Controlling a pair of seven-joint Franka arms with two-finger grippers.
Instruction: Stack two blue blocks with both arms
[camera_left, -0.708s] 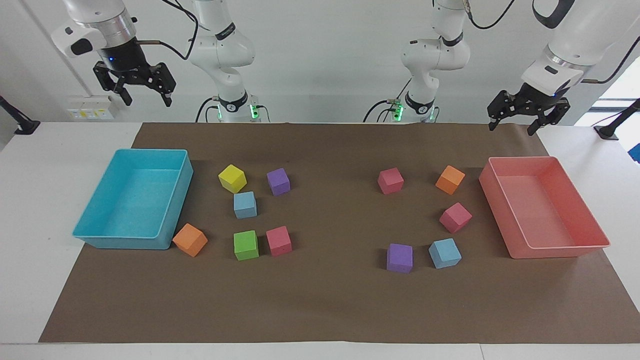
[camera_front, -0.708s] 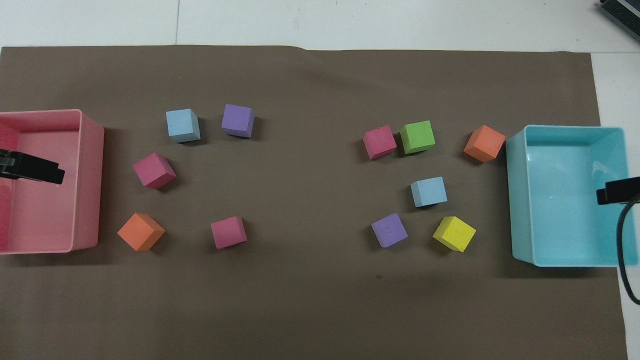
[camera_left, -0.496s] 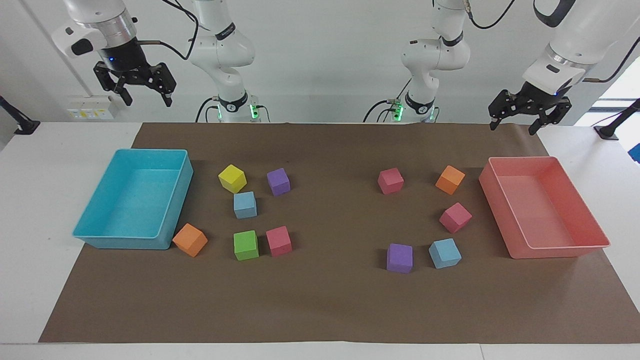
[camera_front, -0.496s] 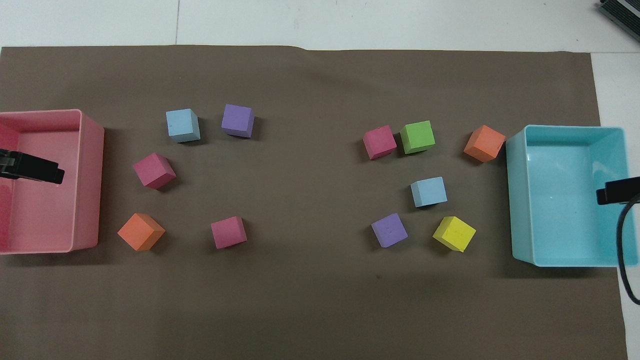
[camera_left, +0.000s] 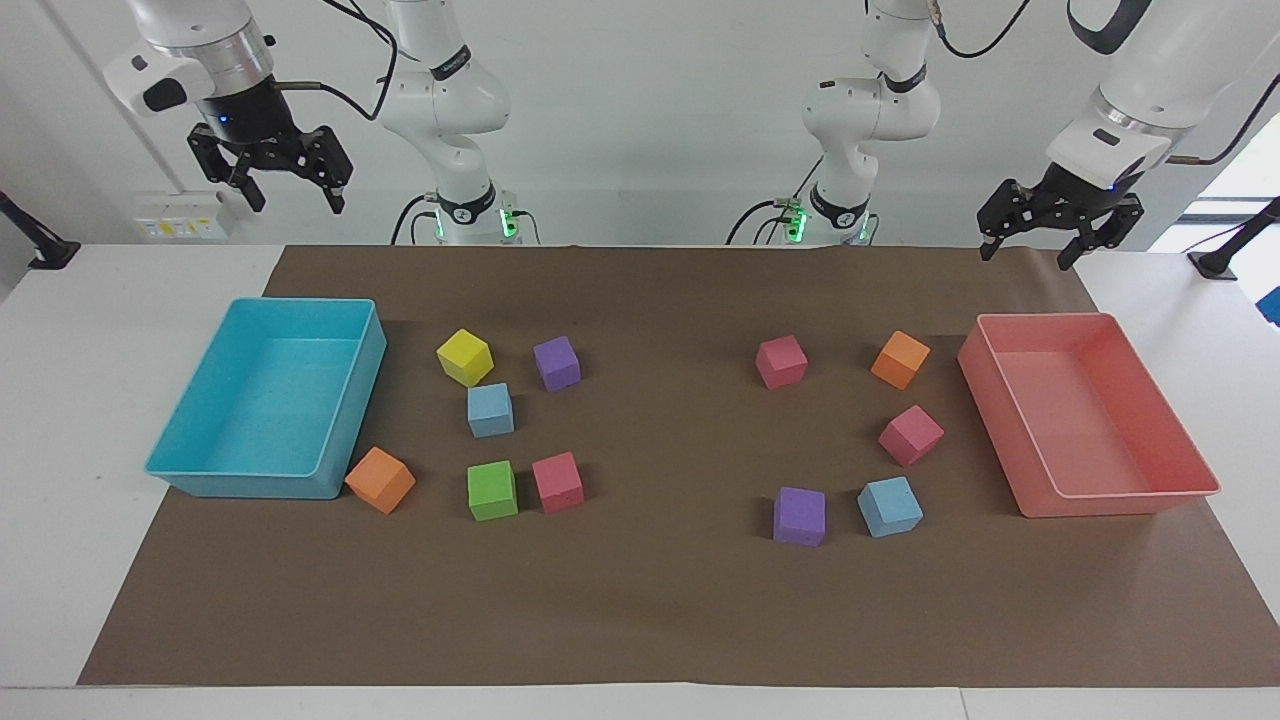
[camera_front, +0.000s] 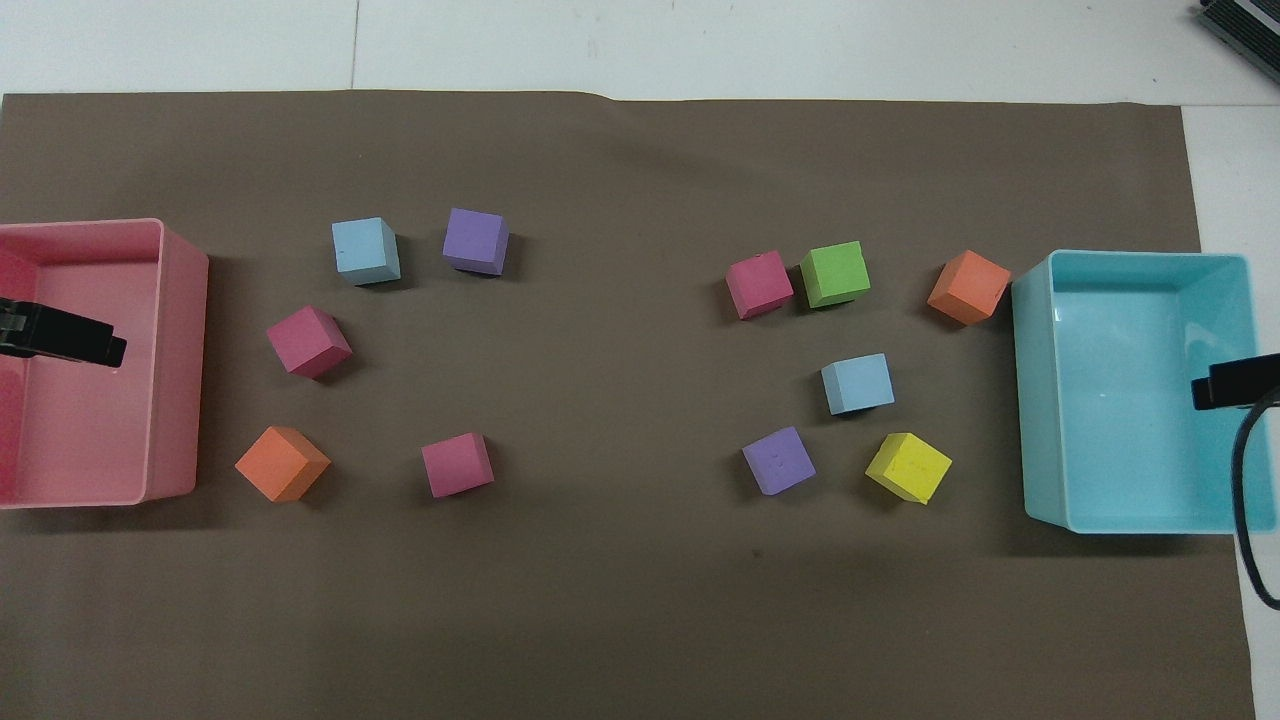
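Note:
One blue block (camera_left: 490, 410) (camera_front: 857, 383) lies toward the right arm's end of the table, amid the yellow, purple, green and pink cubes. The other blue block (camera_left: 889, 506) (camera_front: 365, 251) lies toward the left arm's end, beside a purple cube (camera_left: 799, 516). The two blocks are far apart, each flat on the brown mat. My right gripper (camera_left: 293, 205) hangs open and empty high over the turquoise tray (camera_left: 345, 400). My left gripper (camera_left: 1025, 255) hangs open and empty high over the pink tray (camera_left: 1010, 400). One finger of each shows in the overhead view (camera_front: 80, 343) (camera_front: 1225, 380).
Near the first blue block are a yellow cube (camera_left: 465, 357), a purple cube (camera_left: 557, 362), a green cube (camera_left: 492, 490), a pink cube (camera_left: 558, 482) and an orange cube (camera_left: 380, 480). Near the other are two pink cubes (camera_left: 911, 435) (camera_left: 781, 361) and an orange cube (camera_left: 900, 359).
Both grippers have held their height. No block has moved.

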